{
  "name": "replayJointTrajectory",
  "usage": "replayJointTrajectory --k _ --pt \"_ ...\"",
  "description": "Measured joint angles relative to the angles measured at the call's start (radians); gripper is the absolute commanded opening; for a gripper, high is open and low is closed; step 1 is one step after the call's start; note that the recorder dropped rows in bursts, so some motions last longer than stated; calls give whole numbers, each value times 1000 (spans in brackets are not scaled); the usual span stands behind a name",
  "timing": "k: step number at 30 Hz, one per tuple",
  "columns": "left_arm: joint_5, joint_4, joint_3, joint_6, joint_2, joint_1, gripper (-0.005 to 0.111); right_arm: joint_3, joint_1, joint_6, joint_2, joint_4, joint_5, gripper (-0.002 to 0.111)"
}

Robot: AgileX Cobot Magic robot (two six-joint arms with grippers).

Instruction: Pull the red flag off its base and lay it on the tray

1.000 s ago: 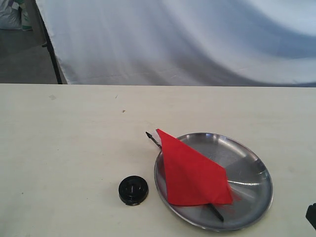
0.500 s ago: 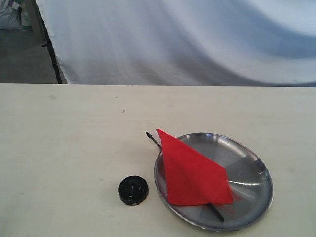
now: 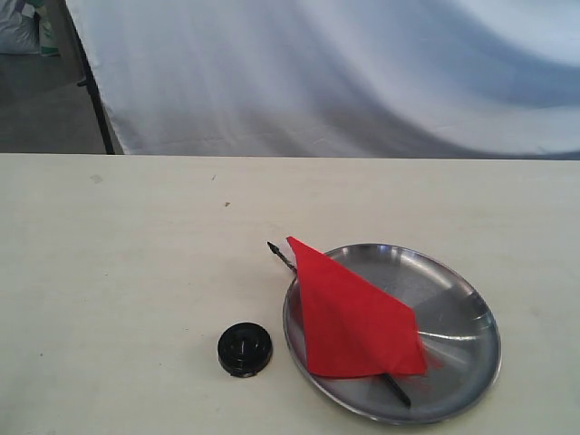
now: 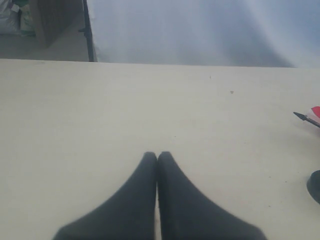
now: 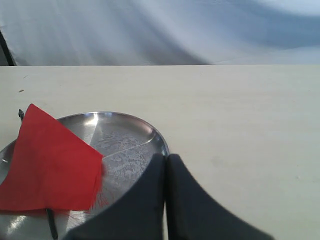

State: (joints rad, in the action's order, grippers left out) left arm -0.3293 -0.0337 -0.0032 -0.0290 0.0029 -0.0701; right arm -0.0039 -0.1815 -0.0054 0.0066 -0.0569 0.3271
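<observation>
The red flag [image 3: 353,317] lies flat on the steel tray [image 3: 458,317], its black pole tip [image 3: 275,248] sticking out over the tray's far-left rim. The round black base [image 3: 245,349] sits alone on the table just left of the tray. Neither gripper shows in the exterior view. In the right wrist view my right gripper [image 5: 166,157] is shut and empty, hovering near the tray's rim [image 5: 162,142], with the flag [image 5: 47,165] beside it. My left gripper [image 4: 157,155] is shut over bare table; the pole tip [image 4: 300,116] and the base's edge [image 4: 315,185] peek in at the side.
A pale table [image 3: 136,254] carries everything, its far edge meeting a white cloth backdrop [image 3: 344,72]. A dark stand leg [image 3: 95,100] and a bag [image 3: 23,27] are beyond the table at the back left.
A dark piece of the right arm seen at the exterior view's lower right edge one second ago has gone out of view. The flag, tray and base have not moved.
</observation>
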Motion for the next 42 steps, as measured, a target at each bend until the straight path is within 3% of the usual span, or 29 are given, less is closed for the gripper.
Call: replayJointTrajectory --k 42 --pt "0 0 0 0 0 0 0 0 21 0 0 0 0 0"
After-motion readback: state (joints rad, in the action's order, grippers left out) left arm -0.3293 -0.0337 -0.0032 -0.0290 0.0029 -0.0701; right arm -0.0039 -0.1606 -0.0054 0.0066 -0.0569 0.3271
